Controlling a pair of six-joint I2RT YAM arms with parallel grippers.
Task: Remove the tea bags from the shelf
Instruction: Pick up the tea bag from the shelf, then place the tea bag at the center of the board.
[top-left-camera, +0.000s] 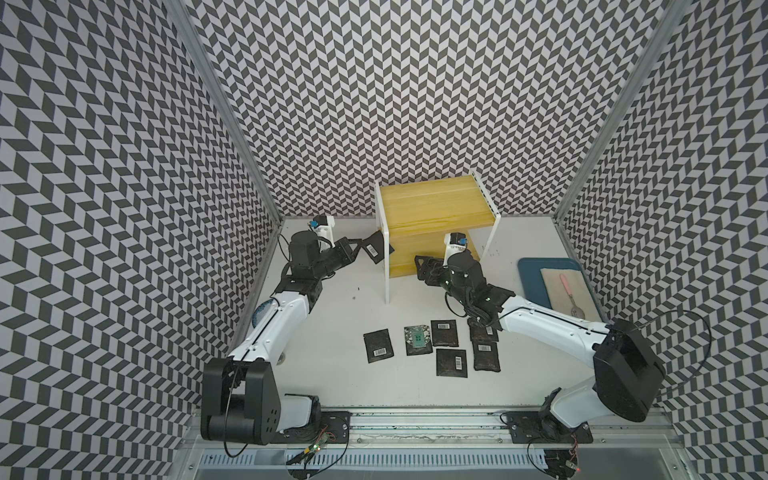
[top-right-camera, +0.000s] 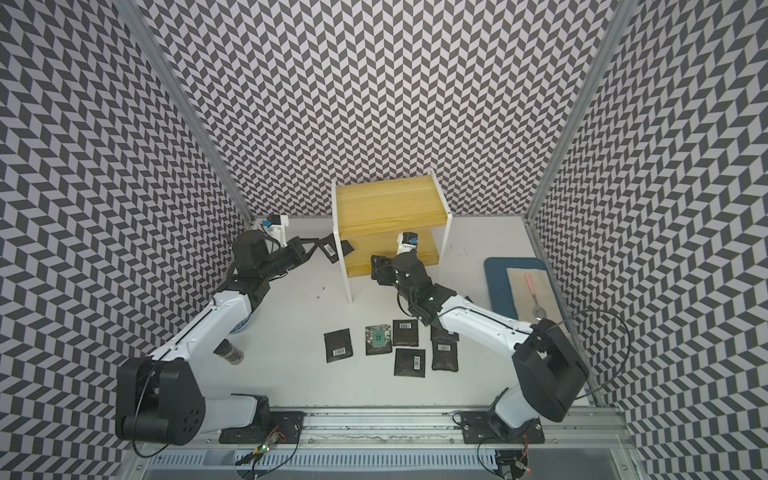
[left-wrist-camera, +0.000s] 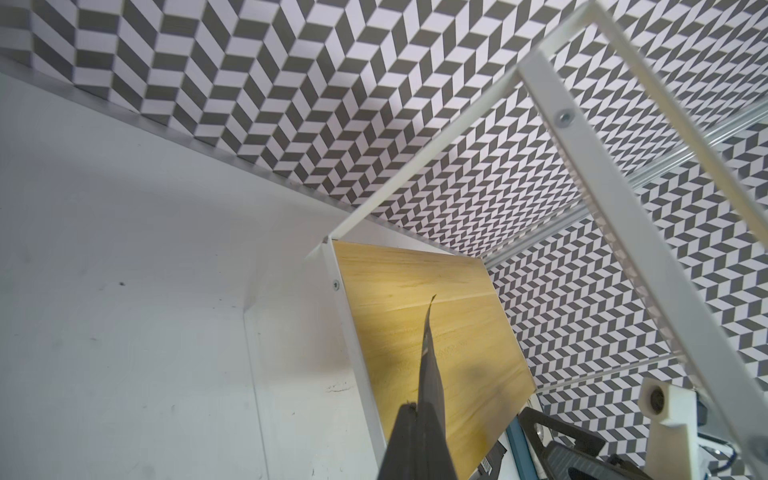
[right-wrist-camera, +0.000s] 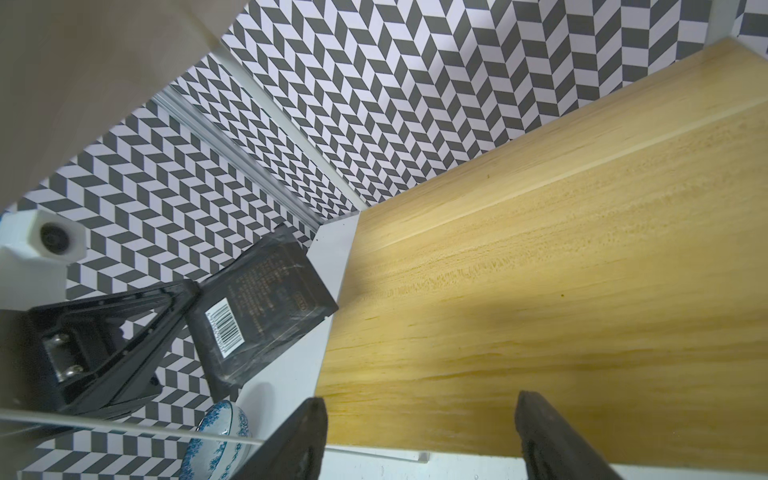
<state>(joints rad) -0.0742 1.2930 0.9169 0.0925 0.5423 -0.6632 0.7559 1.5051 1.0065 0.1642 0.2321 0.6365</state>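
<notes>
The shelf (top-left-camera: 432, 208) (top-right-camera: 386, 203), yellow boards on a white frame, stands at the back of the table. My left gripper (top-left-camera: 360, 245) (top-right-camera: 316, 244) is at its left end, shut on a black tea bag (top-left-camera: 374, 248) (top-right-camera: 330, 248) with a barcode label. The right wrist view shows that tea bag (right-wrist-camera: 257, 307) with a corner over the lower board's (right-wrist-camera: 540, 270) left edge. The left wrist view shows the tea bag (left-wrist-camera: 428, 374) edge-on. My right gripper (top-left-camera: 419, 262) (right-wrist-camera: 419, 405) is open and empty at the lower board's front. Several tea bags (top-left-camera: 444, 332) lie flat on the table, one green-white patterned (top-left-camera: 417, 340).
A blue tray (top-left-camera: 530, 282) at the right holds a cloth and a pink-handled spoon (top-left-camera: 570, 293). A blue-and-white bowl (right-wrist-camera: 216, 440) sits by the left arm, and a small jar (top-right-camera: 230, 353) stands beside that arm. The patterned walls close in on three sides.
</notes>
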